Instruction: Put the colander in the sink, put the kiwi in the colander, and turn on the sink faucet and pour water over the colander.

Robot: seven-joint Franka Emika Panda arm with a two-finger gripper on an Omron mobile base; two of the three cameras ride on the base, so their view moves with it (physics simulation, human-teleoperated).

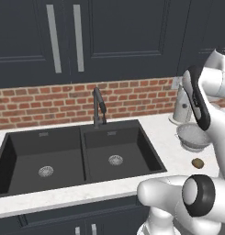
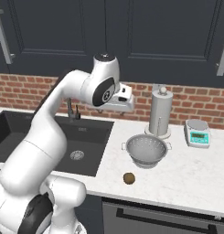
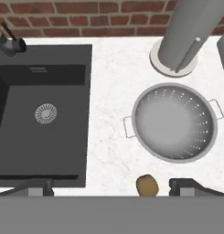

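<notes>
Still unstarted: colander (image 3: 175,122) and kiwi (image 3: 147,184) on counter (image 3: 111,137) beside empty sink (image 3: 22,151); faucet (image 1: 98,107) dry; gripper (image 3: 111,186) fully spread, holding nothing.

You saw a silvery perforated metal colander (image 3: 175,122) with a satin sheen on the smooth, pale marbled stone counter (image 3: 111,137). At its seven o'clock lay the dull, fuzzy brown oval kiwi (image 3: 147,184). The black rectangular sink (image 3: 40,141) looked matte, its round drain (image 3: 45,113) shiny metal.
</notes>
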